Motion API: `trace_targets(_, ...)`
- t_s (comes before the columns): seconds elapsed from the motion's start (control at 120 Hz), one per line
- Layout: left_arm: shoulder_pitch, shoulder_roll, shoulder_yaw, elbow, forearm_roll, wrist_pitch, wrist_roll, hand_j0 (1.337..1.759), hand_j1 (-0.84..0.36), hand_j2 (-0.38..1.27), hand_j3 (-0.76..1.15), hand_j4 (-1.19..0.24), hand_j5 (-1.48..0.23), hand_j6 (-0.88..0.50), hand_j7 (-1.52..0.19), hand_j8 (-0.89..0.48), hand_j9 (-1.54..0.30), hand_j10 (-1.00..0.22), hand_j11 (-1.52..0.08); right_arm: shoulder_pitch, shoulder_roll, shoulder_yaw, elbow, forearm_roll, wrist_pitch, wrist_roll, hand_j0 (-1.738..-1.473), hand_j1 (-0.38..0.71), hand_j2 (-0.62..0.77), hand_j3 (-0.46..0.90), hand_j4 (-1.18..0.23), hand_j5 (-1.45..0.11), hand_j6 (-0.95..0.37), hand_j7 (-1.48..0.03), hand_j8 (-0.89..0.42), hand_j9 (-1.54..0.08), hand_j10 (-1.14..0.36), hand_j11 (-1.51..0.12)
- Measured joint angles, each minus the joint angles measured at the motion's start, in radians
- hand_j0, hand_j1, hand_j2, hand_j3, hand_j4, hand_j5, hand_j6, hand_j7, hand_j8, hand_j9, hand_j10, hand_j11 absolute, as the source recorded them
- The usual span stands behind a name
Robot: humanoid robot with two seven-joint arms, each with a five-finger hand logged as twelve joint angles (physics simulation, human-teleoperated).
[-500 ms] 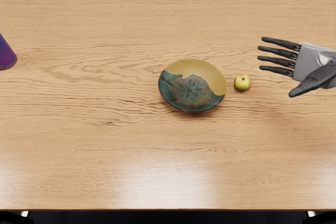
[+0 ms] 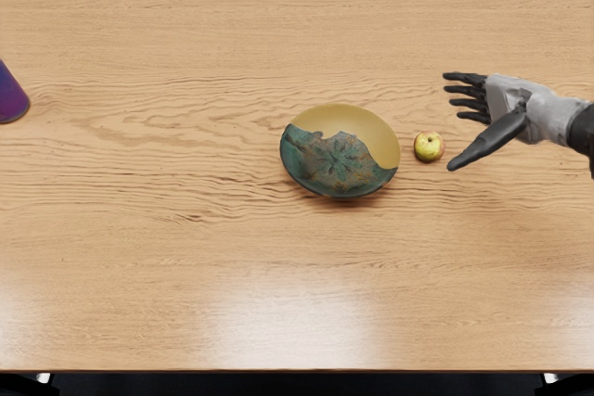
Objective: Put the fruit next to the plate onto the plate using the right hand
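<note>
Yellow apple (image 2: 428,146) sits on the wood table (image 2: 186,257), just right of the plate (image 2: 340,150). Right hand (image 2: 484,113) hovers near it, fingers spread, empty, lined up to grab.

High slanted view over table (image 2: 186,257)

A small yellow-green apple (image 2: 428,146) is sitting on the table just right of the teal-and-tan plate (image 2: 316,167), not touching it.
</note>
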Motion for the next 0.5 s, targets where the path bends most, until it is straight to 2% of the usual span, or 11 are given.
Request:
trace_targets(0.1,0.000,0.000,0.000,0.000,0.000,0.000,0.000,1.658,0.35,0.00,0.00,0.00,0.00,0.00,0.00,0.00,0.00,0.00,0.00,0.124,0.005,-0.229,0.007,-0.106,-0.213,0.000,-1.658,-0.30,-0.01,0.00,-0.04,-0.06,-0.04,-0.06,-0.04,-0.06,-0.04,-0.06)
trace_targets(0.242,0.000,0.000,0.000,0.000,0.000,0.000,0.000,1.658,0.35,0.00,0.00,0.00,0.00,0.00,0.00,0.00,0.00,0.00,0.00,0.190,0.040,-0.394,-0.028,-0.196,-0.393,0.000,-1.658,-0.29,-0.01,0.00,-0.05,-0.06,-0.05,-0.06,-0.05,-0.06,-0.05,-0.06)
trace_targets(0.292,0.000,0.000,0.000,0.000,0.000,0.000,0.000,1.658,0.35,0.00,0.00,0.00,0.00,0.00,0.00,0.00,0.00,0.00,0.00,0.229,0.051,-0.457,-0.050,-0.217,-0.431,0.000,-1.658,-0.29,-0.01,0.00,-0.05,-0.06,-0.05,-0.06,-0.05,-0.06,-0.05,-0.06)
trace_targets(0.392,0.000,0.000,0.000,0.000,0.000,0.000,0.000,1.658,0.35,0.00,0.00,0.00,0.00,0.00,0.00,0.00,0.00,0.00,0.00,0.372,0.067,-0.664,-0.111,-0.233,-0.466,0.000,-1.658,-0.30,-0.01,0.00,-0.04,-0.06,-0.05,-0.06,-0.04,-0.06,-0.04,-0.06)
trace_targets(0.5,0.000,0.000,0.000,0.000,0.000,0.000,0.000,1.658,0.35,0.00,0.00,0.00,0.00,0.00,0.00,0.00,0.00,0.00,0.00,0.433,0.078,-0.748,-0.145,-0.238,-0.482,0.000,-1.658,-0.30,-0.01,0.00,-0.04,-0.05,-0.04,-0.05,-0.04,-0.05,-0.04,-0.05)
